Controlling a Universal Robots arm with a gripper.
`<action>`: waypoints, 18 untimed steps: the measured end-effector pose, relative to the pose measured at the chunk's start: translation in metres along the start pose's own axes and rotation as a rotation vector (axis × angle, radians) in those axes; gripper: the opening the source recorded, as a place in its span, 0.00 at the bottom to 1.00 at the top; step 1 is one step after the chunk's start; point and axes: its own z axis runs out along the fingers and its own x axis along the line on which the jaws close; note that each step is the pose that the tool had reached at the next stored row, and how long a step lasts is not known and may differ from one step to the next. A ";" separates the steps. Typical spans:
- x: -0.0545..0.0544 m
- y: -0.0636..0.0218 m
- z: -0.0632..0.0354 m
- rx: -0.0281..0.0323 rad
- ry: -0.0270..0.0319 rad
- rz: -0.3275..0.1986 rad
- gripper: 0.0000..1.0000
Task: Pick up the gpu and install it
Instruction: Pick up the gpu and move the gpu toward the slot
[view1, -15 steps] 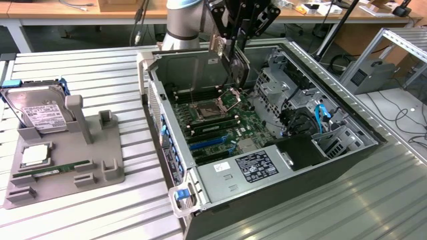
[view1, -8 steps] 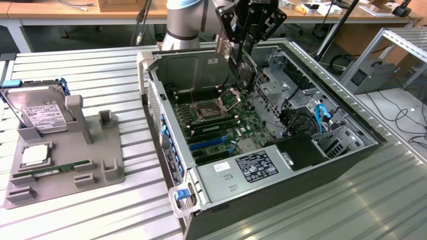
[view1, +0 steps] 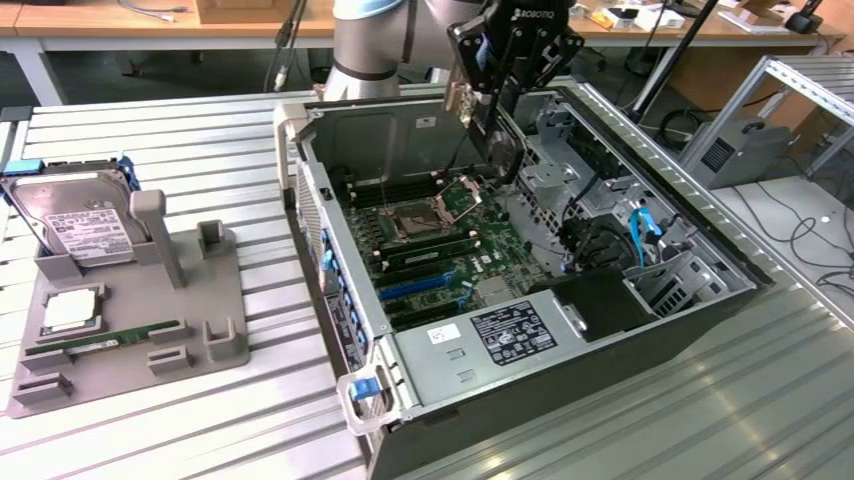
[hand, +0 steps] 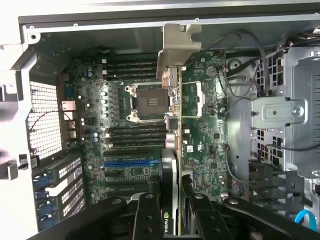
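Pinching the gpu between two black fingers right under the wrist camera, with the gripper clamped shut on the card's upper edge, one finger on each flat face. Holding it upright and edge-on, with the silvery bracket pointing toward the far wall of the computer case. Hanging over the motherboard just beside the CPU socket, running crosswise to the blue slot and not seated in any slot. Appearing in the exterior view as a dark plate below the gripper, over the far end of the open case and near the far wall's top edge.

Leaving open room above the board toward the near side, over the memory slots and the blue slot. Crowding in on the exterior view's right: grey drive cage standing close to the card's face, black cables behind it, a blue cable farther right. Bounding all of this with the case's raised rim on every side.

Resting on a slatted metal table. Well apart on the exterior view's left, sitting in a grey holder: a hard drive leaning at the far end, a green memory stick lying flat toward the near end.
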 end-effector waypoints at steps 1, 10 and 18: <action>-0.001 0.0001 0.0005 0.0000 0.0000 0.000 0.27; -0.014 0.0001 0.0108 0.0000 0.0004 0.000 0.27; -0.015 -0.0039 0.0270 0.0000 0.0003 0.000 0.27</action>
